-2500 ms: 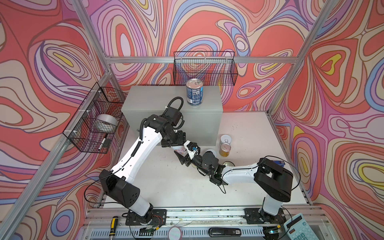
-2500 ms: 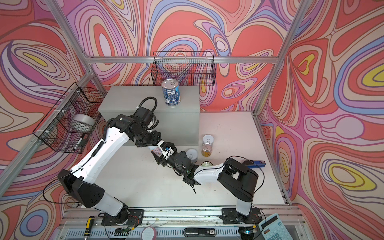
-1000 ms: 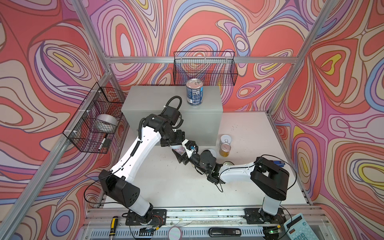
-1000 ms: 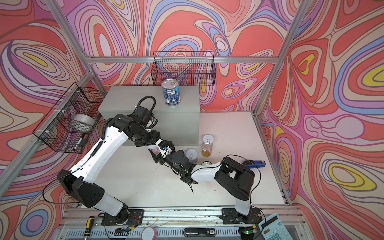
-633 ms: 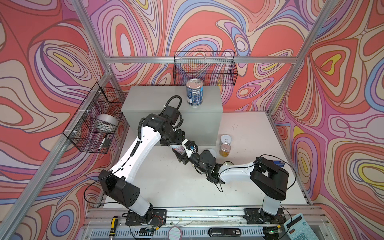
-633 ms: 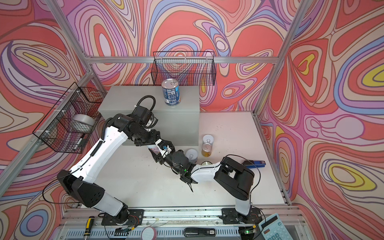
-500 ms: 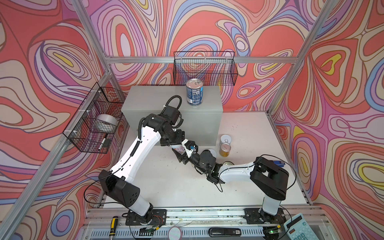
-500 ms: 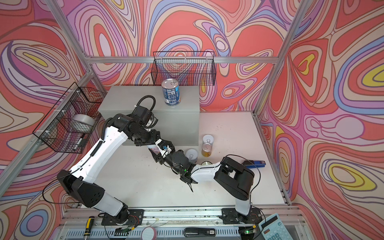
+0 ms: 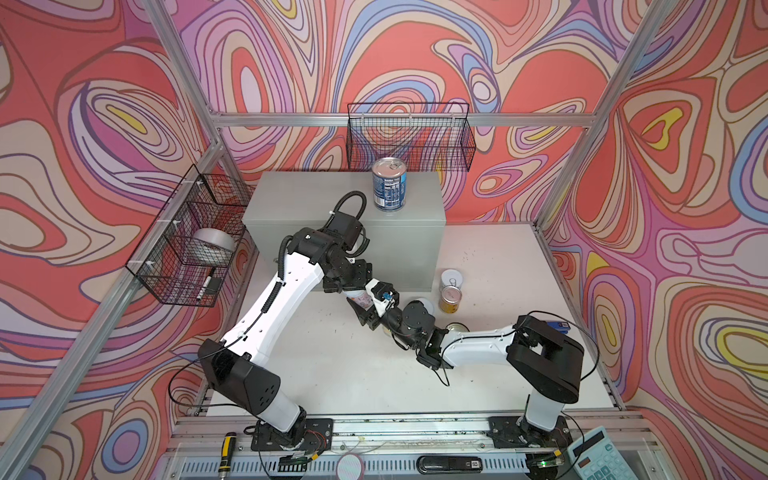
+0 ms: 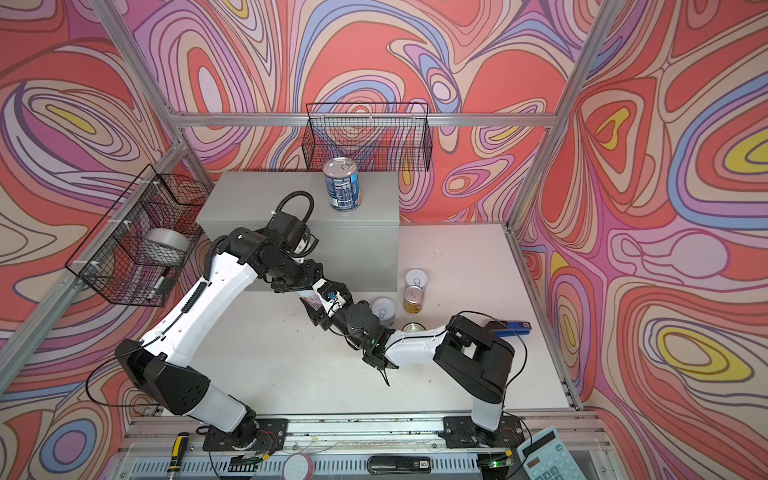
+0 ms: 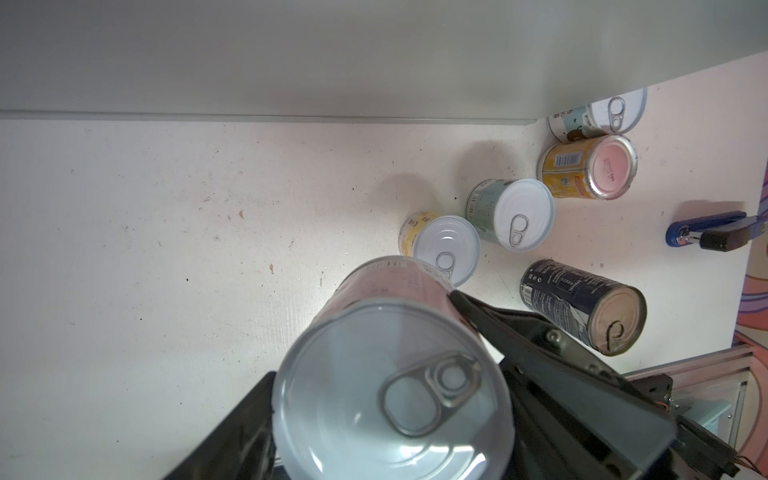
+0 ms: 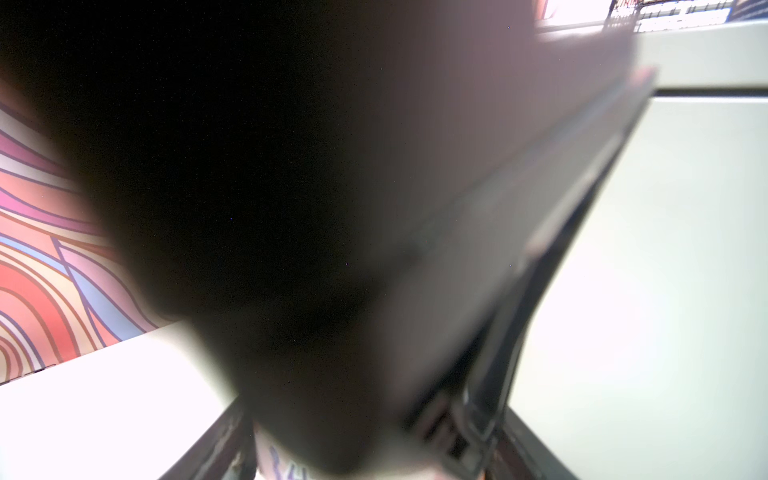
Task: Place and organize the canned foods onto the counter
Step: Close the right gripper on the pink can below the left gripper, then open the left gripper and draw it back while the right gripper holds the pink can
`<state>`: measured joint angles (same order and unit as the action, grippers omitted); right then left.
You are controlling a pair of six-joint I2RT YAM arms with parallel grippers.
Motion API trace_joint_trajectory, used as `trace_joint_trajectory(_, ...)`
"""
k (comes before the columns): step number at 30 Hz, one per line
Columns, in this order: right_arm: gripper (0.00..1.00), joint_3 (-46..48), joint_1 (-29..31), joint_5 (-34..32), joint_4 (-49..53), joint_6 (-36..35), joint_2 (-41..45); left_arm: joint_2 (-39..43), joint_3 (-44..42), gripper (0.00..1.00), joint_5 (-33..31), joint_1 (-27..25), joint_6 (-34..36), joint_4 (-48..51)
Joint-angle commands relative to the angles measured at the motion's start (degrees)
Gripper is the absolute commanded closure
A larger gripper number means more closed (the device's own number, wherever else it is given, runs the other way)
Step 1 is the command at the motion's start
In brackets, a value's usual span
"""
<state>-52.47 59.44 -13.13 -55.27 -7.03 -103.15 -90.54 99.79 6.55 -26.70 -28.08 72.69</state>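
1. Gripping the pink can (image 11: 390, 395) by its sides, the left gripper (image 11: 374, 332) carries it clear of the white tabletop (image 9: 332, 365), pull-tab end toward the wrist camera.
2. Close against it sits the right gripper (image 9: 372, 318), pointing toward the same can. Its own camera is blocked by a dark blur, so I cannot tell whether its jaws are closed on the can or merely beside it.
3. My reading is that this is a handover or a re-grip of the pink can in mid-air, ahead of placing it.
4. Just past the grippers, five cans wait on the tabletop: a dark blue can (image 11: 582, 307), a yellow can (image 11: 440, 249), a pale-blue can (image 11: 511, 216), an orange can (image 11: 590, 166) and a white can (image 11: 598, 116), the last one near the cabinet's front corner.
5. Farthest back, the counter (image 9: 307, 199) carries only one tall blue can (image 9: 389, 189), upright right of the middle, nearer the front edge than the rear.
6. Next, only one gripper should keep the pink can while the other backs off. The can then has to rise above the counter's front edge and go down upright beside the tall blue can, without knocking it.
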Motion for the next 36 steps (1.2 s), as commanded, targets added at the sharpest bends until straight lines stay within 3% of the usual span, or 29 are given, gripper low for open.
trace_joint_trajectory(1, 0.35, 0.6, 0.2, -0.4, 2.0, -0.9, 0.9, -0.6, 2.8, 0.36, 3.4, -1.1, 0.3, 0.1)
trace_joint_trajectory(9, 0.35, 0.7, 0.2, -1.1, 1.8, -2.7, 0.6, -1.0, 4.2, 0.2, 3.2, -0.4, 0.2, 1.0)
trace_joint_trajectory(13, 0.35, 0.8, 0.2, -1.1, 1.7, -3.0, 0.8, -1.0, 4.1, 0.0, 3.4, 0.1, 0.3, 0.6)
trace_joint_trajectory(27, 0.35, 1.1, 0.2, -0.9, 1.9, -4.0, 0.8, -2.3, 4.4, 0.0, 3.6, 1.5, 1.0, 0.1)
trace_joint_trajectory(36, 0.35, 1.0, 0.2, -1.8, 2.7, -5.9, 0.5, -5.4, 9.3, 0.0, 2.5, 2.3, 4.6, 4.1)
